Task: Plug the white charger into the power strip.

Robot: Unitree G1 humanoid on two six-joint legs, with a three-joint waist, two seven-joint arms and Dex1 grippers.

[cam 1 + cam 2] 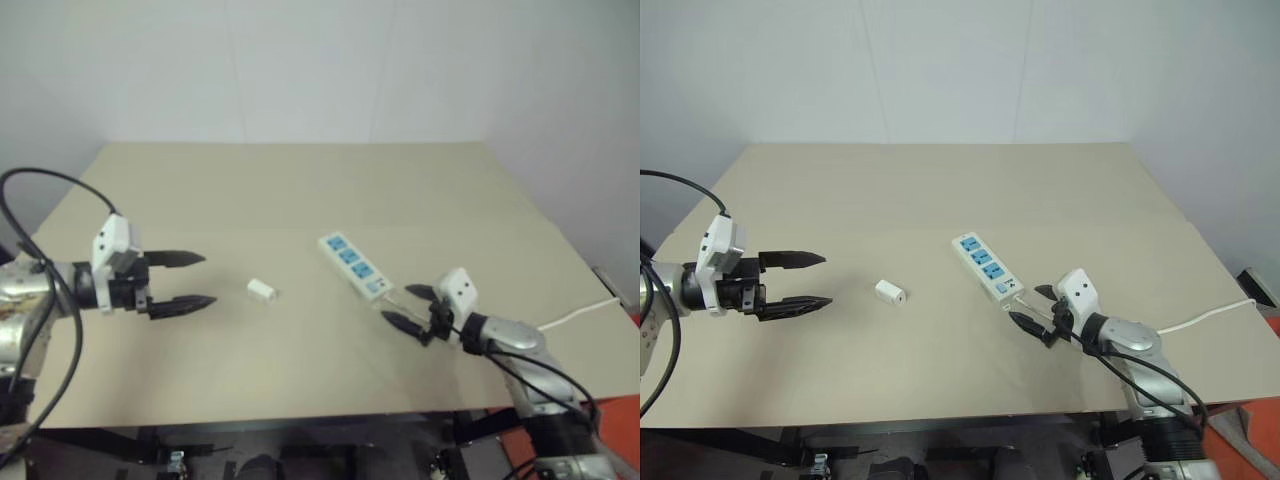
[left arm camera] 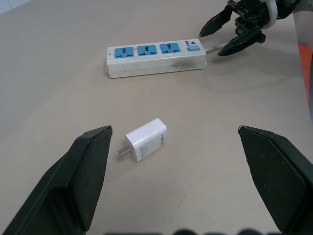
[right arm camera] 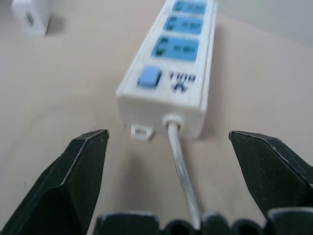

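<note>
The white charger [image 1: 261, 291] lies on its side on the tan table, prongs showing in the left wrist view [image 2: 145, 139]. The power strip [image 1: 355, 266] lies to its right, a white bar with three blue sockets and a blue switch [image 3: 148, 77] at its near end. My left gripper [image 1: 182, 280] hovers open to the left of the charger, fingers pointing at it. My right gripper [image 1: 409, 307] is open just to the right of the strip's cord end, its fingers on either side of the cord [image 3: 182, 166] and apart from the strip's body.
The strip's thin white cord [image 1: 578, 315] runs off toward the table's right edge. The tan table [image 1: 300, 190] stretches back to a white wall. The table's front edge lies close below both arms.
</note>
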